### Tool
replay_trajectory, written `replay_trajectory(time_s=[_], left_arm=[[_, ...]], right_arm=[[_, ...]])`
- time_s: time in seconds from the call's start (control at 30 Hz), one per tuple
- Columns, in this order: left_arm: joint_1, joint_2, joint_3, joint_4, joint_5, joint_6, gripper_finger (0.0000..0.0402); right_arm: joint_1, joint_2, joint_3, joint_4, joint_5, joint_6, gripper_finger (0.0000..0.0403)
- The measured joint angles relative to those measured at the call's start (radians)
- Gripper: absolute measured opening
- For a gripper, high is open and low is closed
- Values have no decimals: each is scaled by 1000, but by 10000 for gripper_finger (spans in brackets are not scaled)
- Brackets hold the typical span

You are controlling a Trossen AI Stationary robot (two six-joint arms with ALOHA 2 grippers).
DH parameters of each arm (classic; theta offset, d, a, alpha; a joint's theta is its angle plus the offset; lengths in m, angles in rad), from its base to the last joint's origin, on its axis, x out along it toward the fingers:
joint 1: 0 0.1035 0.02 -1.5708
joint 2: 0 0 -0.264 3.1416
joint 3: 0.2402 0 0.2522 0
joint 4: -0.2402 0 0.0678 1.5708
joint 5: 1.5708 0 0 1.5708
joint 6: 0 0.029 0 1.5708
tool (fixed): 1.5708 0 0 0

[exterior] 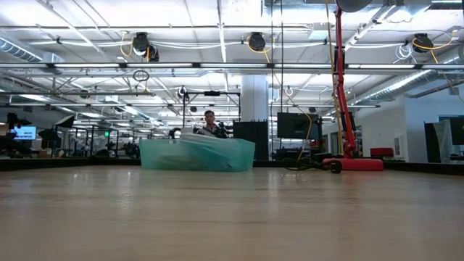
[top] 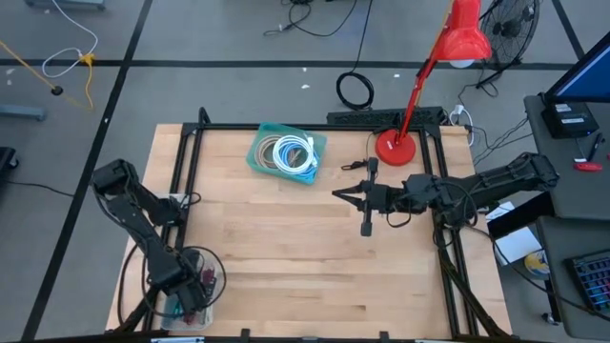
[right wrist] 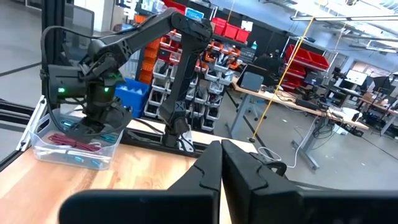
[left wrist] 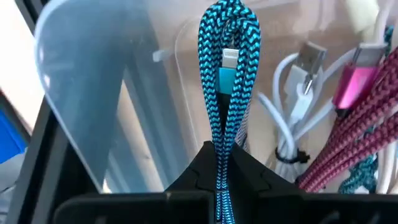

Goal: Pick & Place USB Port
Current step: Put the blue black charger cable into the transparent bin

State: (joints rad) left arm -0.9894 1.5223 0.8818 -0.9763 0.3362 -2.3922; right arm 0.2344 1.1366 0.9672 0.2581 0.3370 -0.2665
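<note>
At the lower left of the high view, the left gripper reaches down into a clear plastic bin of cables at the table's corner. The right gripper hangs right of centre, above bare wood. A teal tray of white coiled cables and a red lamp base sit toward the upper middle, well apart from the bin.

In the low view only the teal tray and lamp show across the table; neither arm appears.

In the left wrist view, the gripper is clenched on a blue braided USB cable, folded into a loop with its plug in the middle. It looks light, limp and likely to swing. The fold is a fair hold. Beside it, white cables and a pink braided cable could snag as it lifts.

In the right wrist view, that gripper's fingers are pressed together, holding nothing.
</note>
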Motion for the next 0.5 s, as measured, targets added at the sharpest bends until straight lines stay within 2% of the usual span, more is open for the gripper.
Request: replay_trajectory(time_s=[0.13,0.2,0.5], left_arm=[[0,-4,0,21,4,0,12],[0,-6,0,32,4,14,24],[3,-7,0,9,27,5,145]], right_arm=[[0,0,0,0,0,2,0],[0,0,0,-2,0,10,0],[1,0,0,-9,0,19,0]])
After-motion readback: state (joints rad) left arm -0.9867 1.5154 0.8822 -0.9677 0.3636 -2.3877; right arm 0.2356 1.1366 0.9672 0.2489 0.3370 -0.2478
